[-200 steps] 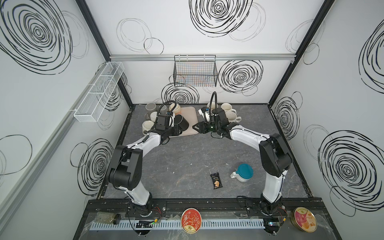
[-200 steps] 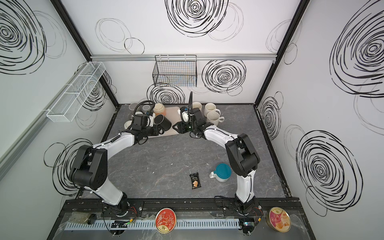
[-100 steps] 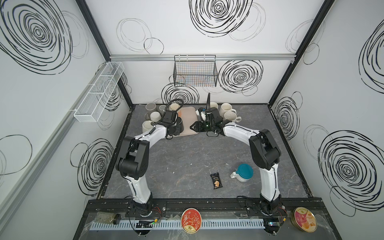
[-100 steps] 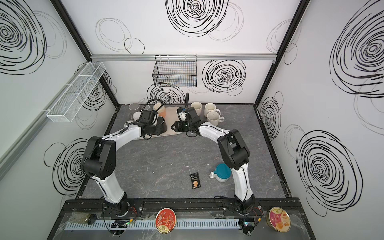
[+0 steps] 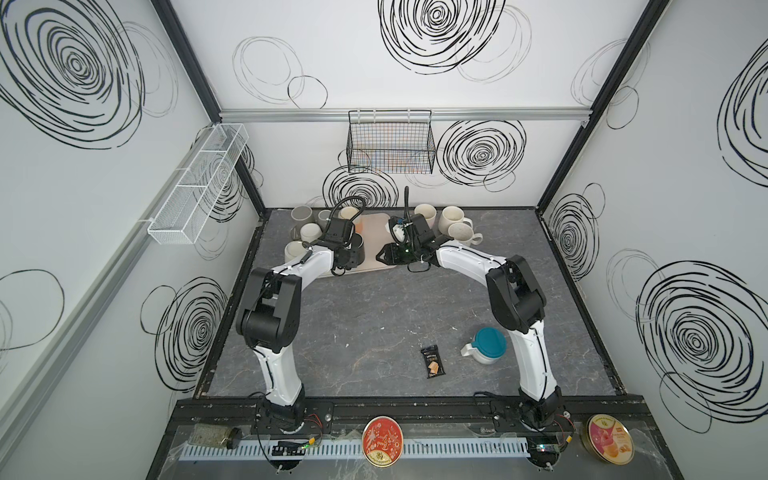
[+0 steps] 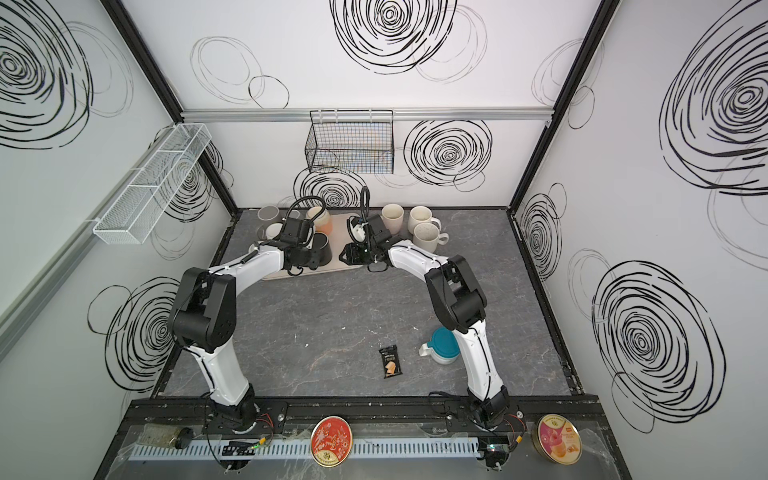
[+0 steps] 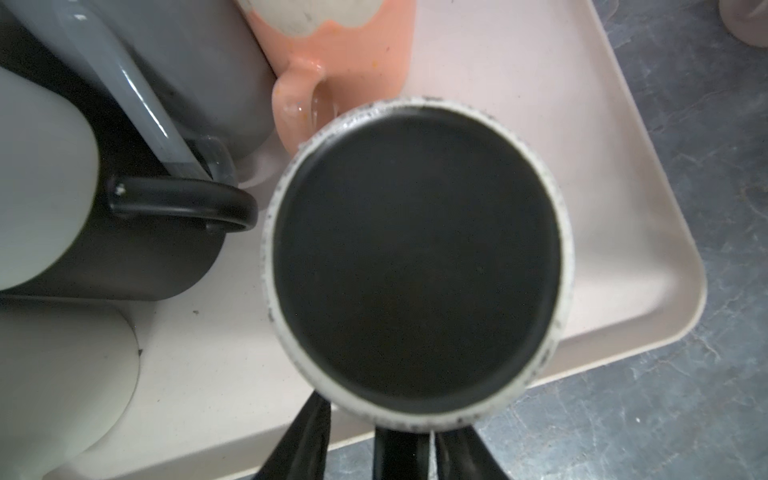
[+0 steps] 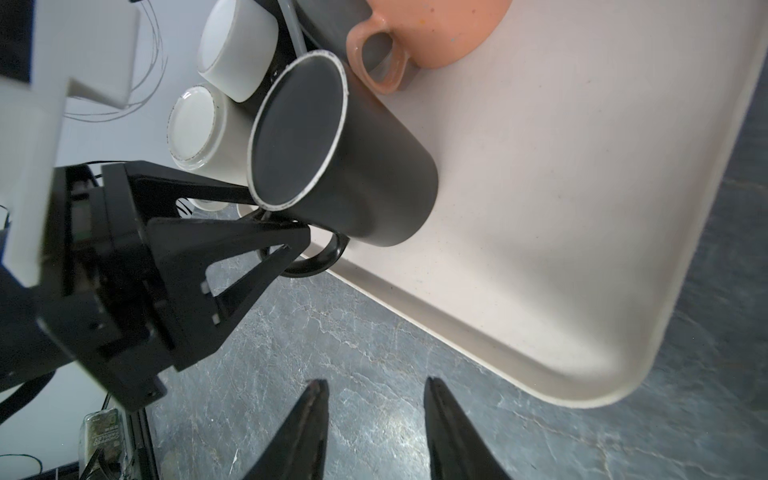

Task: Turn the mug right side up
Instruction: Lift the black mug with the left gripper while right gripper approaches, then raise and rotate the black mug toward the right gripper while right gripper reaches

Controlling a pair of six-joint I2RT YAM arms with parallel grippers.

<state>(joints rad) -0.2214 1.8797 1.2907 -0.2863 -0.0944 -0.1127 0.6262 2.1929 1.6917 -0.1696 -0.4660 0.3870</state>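
Tray [image 8: 582, 208]: mug [image 8: 365, 183] handle inside left pincer [image 8: 278, 214].

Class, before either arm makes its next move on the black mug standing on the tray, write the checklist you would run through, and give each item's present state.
1. Black mug right side up: not ok; its base faces up, on the tray.
2. Left gripper lined up on the handle: ok; a finger sits on each side.
3. Left gripper clamped on the handle: not ok; a gap shows beside it.
4. Right gripper free to help: ok; open and empty.
5. Clearance from the orange mug: cannot tell; its handle looks very close.
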